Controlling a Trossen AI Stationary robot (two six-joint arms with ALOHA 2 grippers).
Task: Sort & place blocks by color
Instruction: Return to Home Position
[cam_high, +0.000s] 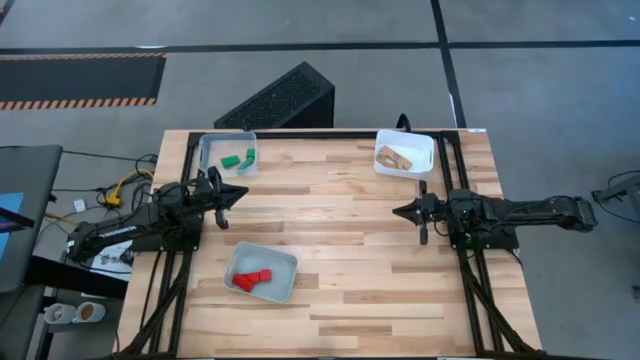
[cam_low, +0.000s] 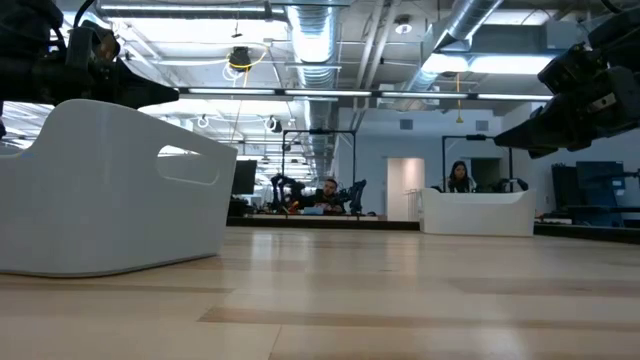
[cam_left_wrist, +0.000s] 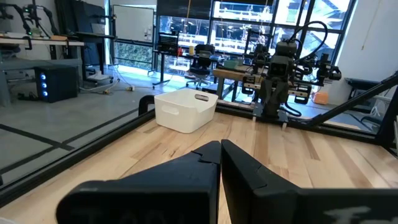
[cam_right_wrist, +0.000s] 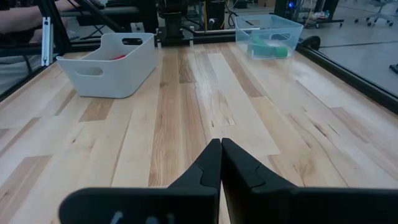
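Note:
Red blocks (cam_high: 252, 279) lie in the grey tray (cam_high: 285, 256) near the table's near-left part. Green blocks (cam_high: 239, 157) lie in the translucent tray (cam_high: 207, 146) at the far left, also seen as green blocks (cam_right_wrist: 268, 48) in the right wrist view. Plain wood blocks (cam_high: 393, 157) lie in the white tray (cam_high: 424, 146) at the far right. My left gripper (cam_high: 243, 193) hovers shut over the left side of the table; my right gripper (cam_high: 396, 211) hovers shut over the right side. Neither touches a block.
The grey tray (cam_right_wrist: 111, 61) and translucent tray (cam_right_wrist: 273, 28) stand across the table from my right gripper (cam_right_wrist: 221, 144). The white tray (cam_left_wrist: 185, 109) stands ahead of my left gripper (cam_left_wrist: 221, 146). Bare wooden tabletop (cam_high: 330, 215) lies between the two grippers. People sit in the room behind.

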